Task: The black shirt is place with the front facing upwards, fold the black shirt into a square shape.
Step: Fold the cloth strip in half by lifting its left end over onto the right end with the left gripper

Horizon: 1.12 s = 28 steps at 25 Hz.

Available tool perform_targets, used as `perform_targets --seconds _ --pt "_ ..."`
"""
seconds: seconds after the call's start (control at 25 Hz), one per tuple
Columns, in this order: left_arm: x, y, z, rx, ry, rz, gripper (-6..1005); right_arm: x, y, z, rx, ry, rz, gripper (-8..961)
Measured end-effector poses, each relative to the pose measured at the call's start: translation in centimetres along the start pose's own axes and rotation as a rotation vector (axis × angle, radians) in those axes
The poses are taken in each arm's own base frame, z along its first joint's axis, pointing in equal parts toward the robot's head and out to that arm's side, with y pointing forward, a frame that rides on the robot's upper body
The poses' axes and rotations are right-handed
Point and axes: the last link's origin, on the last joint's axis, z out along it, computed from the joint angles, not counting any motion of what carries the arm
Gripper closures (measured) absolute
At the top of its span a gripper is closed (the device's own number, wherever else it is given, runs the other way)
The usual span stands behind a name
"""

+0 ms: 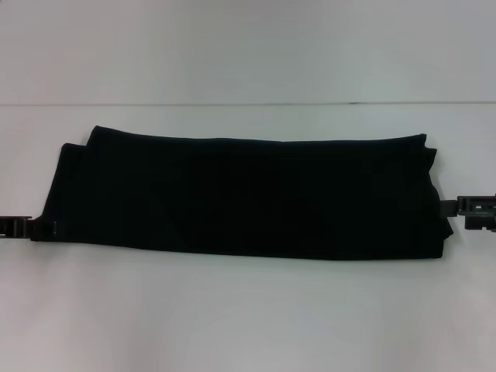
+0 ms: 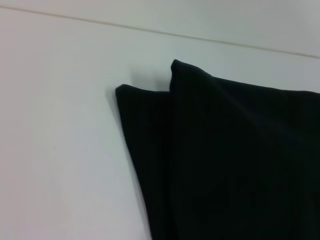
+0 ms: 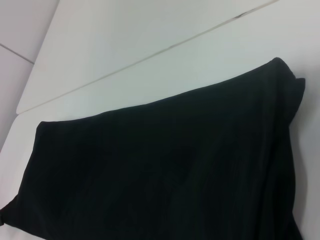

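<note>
Two grippers stand at the two short ends of the black shirt (image 1: 240, 194), one on each side. The shirt lies flat on the white desk (image 1: 248, 310), folded into a long band that runs from left to right across the middle of the head view. No lettering shows on it; only plain black fabric faces up.

The left gripper (image 1: 43, 229) is low on the desk at the near left corner of the band, and its tip touches the edge of the fabric there. The right gripper (image 1: 453, 209) is at the right end, a little farther from the robot than the near corner, and its tip is over the fabric. For both grippers I cannot tell how far the fingers are apart, or whether they hold the cloth, because only dark parts against dark fabric are visible.

In the left wrist view the shirt (image 2: 225, 160) shows two layers at its far left corner, the upper layer set slightly inward from the lower one. In the right wrist view the shirt (image 3: 165, 170) fills the lower part, with soft wrinkles near its right end.
</note>
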Motion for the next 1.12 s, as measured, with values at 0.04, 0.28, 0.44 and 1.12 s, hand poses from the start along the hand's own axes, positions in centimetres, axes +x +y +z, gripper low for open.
perform_targets --seconds 0.04,0.28,0.44,1.12 --pt "0.0 0.0 0.0 0.002 0.001 -0.001 181 0.0 0.0 0.0 -0.001 0.0 0.0 55" --pt "0.1 -0.1 -0.1 0.006 0.003 -0.002 437 0.1 0.0 0.1 -0.002 0.001 0.001 56" --pt "0.1 -0.4 -0.1 0.019 0.01 -0.013 598 0.3 0.0 0.1 -0.003 0.005 0.004 55" --pt "-0.2 -0.7 -0.3 0.028 0.013 -0.028 992 1.8 0.0 1.0 -0.005 0.065 -0.018 97"
